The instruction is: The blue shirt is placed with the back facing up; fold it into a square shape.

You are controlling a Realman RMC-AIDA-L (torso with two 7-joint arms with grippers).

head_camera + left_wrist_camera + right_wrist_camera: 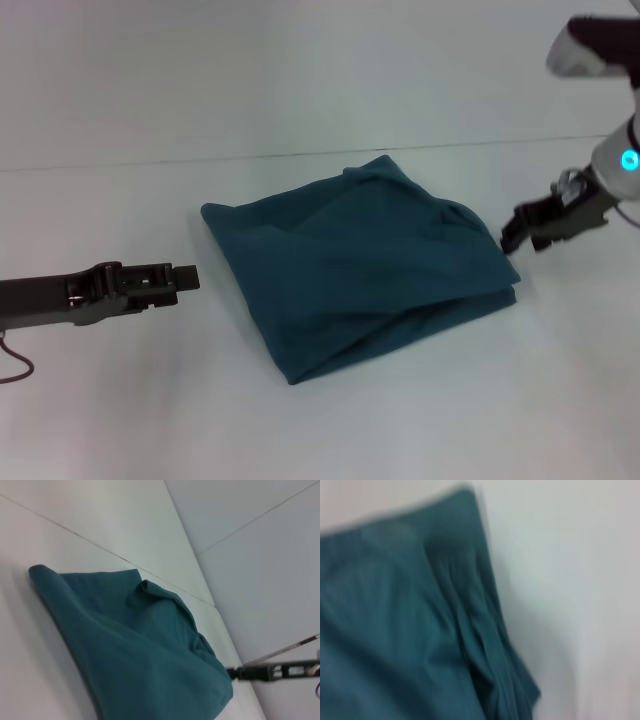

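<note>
The blue shirt (360,265) lies folded into a rough, rumpled square in the middle of the white table (120,420), turned so its corners point roughly to 12, 3, 6 and 9 o'clock. The layers bunch up in a ridge near the far corner, and the edge toward 4 o'clock shows stacked folds.

The left arm reaches in low and nearly level from 9 o'clock. The left gripper (185,277) points at the shirt's near-left edge and stops just short of it, apart from the cloth, with nothing in its grasp; I cannot tell how far its fingers are parted.

The right arm comes down from the upper right, bending at the wrist so that the right gripper (512,232) angles toward the shirt's 3 o'clock corner, right at the fabric's edge. Whether it touches or pinches the cloth, I cannot tell. Its wrist camera looks closely onto the shirt's wrinkled folds (420,620).
</note>
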